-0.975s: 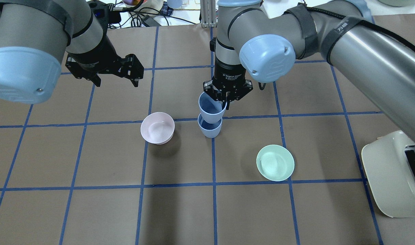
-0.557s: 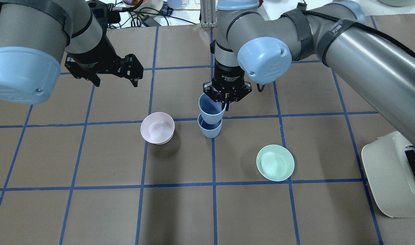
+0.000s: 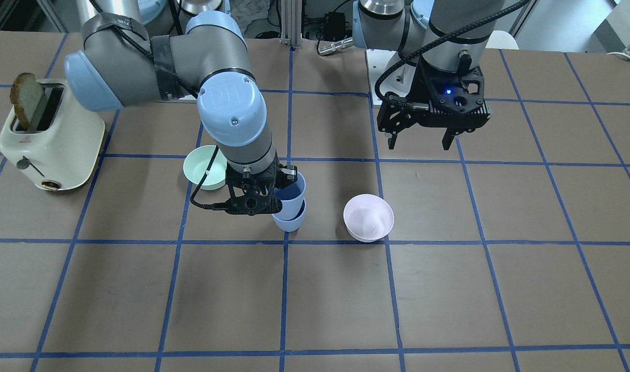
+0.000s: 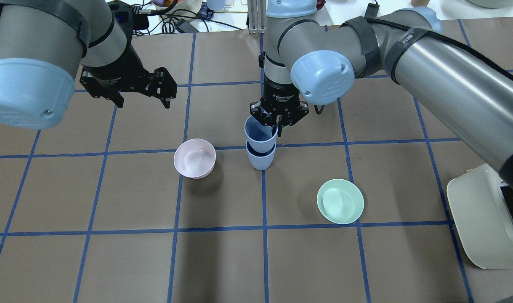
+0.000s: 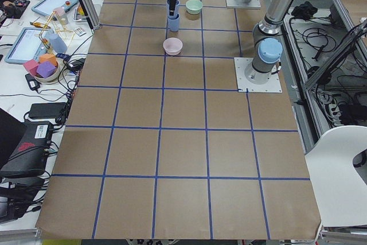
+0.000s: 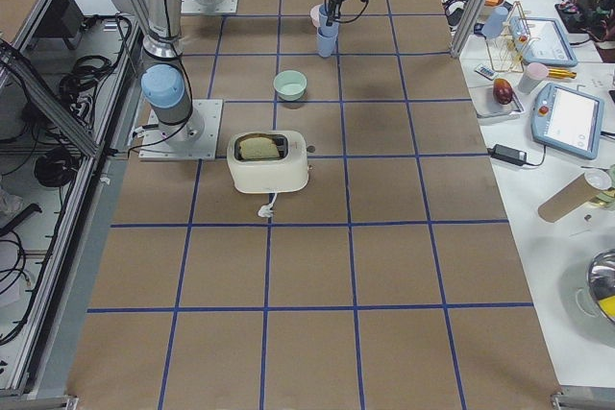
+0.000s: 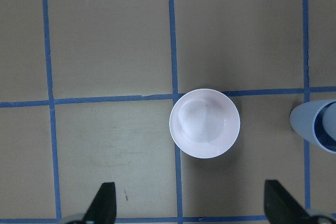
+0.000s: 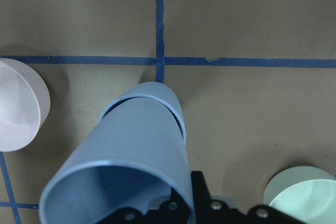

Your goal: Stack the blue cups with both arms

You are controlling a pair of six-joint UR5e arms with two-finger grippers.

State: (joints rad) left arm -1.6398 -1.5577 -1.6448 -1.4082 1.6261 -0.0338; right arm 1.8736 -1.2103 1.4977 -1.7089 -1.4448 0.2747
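Observation:
Two pale blue cups stand near the table's middle. The lower cup (image 4: 260, 160) rests on the table. The upper cup (image 4: 259, 134) sits tilted, partly nested in it. My right gripper (image 4: 277, 126) is shut on the upper cup's rim. The front-facing view shows the same: the right gripper (image 3: 279, 190), the upper cup (image 3: 292, 190), the lower cup (image 3: 290, 221). In the right wrist view the held cup (image 8: 126, 166) leans into the lower cup (image 8: 176, 103). My left gripper (image 4: 143, 101) is open and empty, above and behind the pink bowl (image 4: 195, 158).
A mint-green bowl (image 4: 340, 201) sits to the right of the stack and the pink bowl (image 3: 368, 217) to its left. A cream toaster (image 4: 483, 219) with bread stands at the right edge. The left wrist view shows the pink bowl (image 7: 205, 123) below the open fingers (image 7: 105, 203).
My right gripper has lowered the upper cup a little deeper into the lower cup. The right arm has shifted slightly down. The left arm has not moved.

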